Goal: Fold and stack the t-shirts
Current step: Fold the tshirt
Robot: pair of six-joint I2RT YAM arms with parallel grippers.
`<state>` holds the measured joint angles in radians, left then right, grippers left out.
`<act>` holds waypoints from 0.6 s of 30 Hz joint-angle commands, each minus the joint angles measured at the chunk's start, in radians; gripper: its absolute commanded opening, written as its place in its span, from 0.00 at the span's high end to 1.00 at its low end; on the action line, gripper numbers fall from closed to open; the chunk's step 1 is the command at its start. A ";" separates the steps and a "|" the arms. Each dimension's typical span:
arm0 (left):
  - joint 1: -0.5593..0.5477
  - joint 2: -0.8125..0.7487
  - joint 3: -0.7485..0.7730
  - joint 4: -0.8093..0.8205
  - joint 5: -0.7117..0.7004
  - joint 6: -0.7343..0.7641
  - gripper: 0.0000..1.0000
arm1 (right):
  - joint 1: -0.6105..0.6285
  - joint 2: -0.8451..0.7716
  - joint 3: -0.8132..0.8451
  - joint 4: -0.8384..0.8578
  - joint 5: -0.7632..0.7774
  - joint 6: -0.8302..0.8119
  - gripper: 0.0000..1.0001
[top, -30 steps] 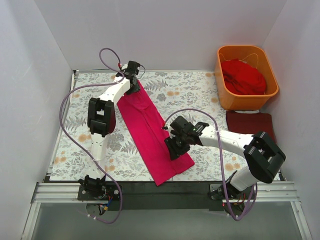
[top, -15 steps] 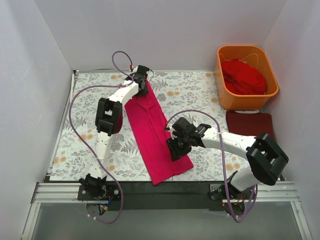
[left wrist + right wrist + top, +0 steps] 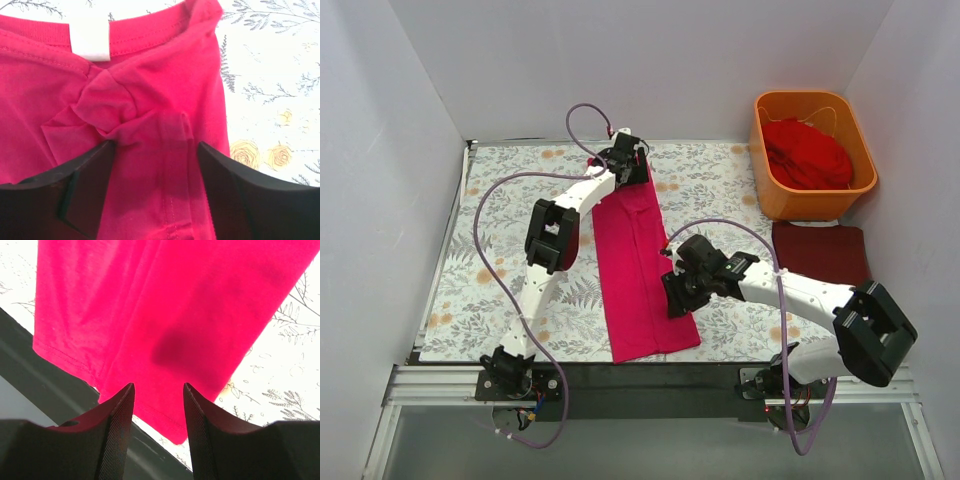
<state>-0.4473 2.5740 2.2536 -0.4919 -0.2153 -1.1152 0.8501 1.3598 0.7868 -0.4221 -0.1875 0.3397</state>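
A bright magenta-pink soft fabric t-shirt (image 3: 638, 270) lies flat as a long narrow strip with its sides turned in. It runs from the far middle of the bench (image 3: 620, 372) down to the near edge, where the hem reaches the black front strip. The lengthwise folds look done, so the crosswise fold seems the step in hand.

The left pincer (image 3: 155, 147) sits at the collar end with its jaws apart. A small puckered bunch of cloth lies just ahead of the fingertips, with the white neck label (image 3: 90, 42) beyond it, and nothing is pinched. The right pincer (image 3: 158, 386) hovers low over the hem end near the strip's right edge. Its jaws are apart too, and it throws a shadow on the cloth and holds nothing.

The next move, I judge, calls for a grip through all layers at one end, carried over so the edges meet at the other. The pucker at the collar wants smoothing first, or it will be folded in.

A dark maroon fabric t-shirt (image 3: 818, 250) lies folded at the right, well apart from the strip, and is likely the base of the stack. A scarlet fabric t-shirt (image 3: 808, 152) sits crumpled in an orange plastic tub (image 3: 760, 150) in the far right corner.

A grey floral-print cloth (image 3: 490, 270) covers the bench, and plain white walls (image 3: 650, 60) close three sides
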 commanded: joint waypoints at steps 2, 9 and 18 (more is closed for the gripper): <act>0.005 -0.162 -0.117 0.068 0.019 -0.008 0.28 | -0.002 -0.034 -0.023 0.051 -0.024 0.015 0.50; 0.006 -0.429 -0.224 0.070 0.014 -0.034 0.25 | -0.020 -0.057 -0.034 0.049 0.017 0.059 0.50; 0.001 -0.759 -0.521 -0.086 0.022 -0.141 0.25 | -0.106 -0.135 -0.132 -0.010 0.034 0.119 0.50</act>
<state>-0.4469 1.9068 1.8606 -0.4500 -0.1951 -1.1847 0.7662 1.2644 0.6891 -0.4004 -0.1638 0.4213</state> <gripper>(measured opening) 0.753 0.503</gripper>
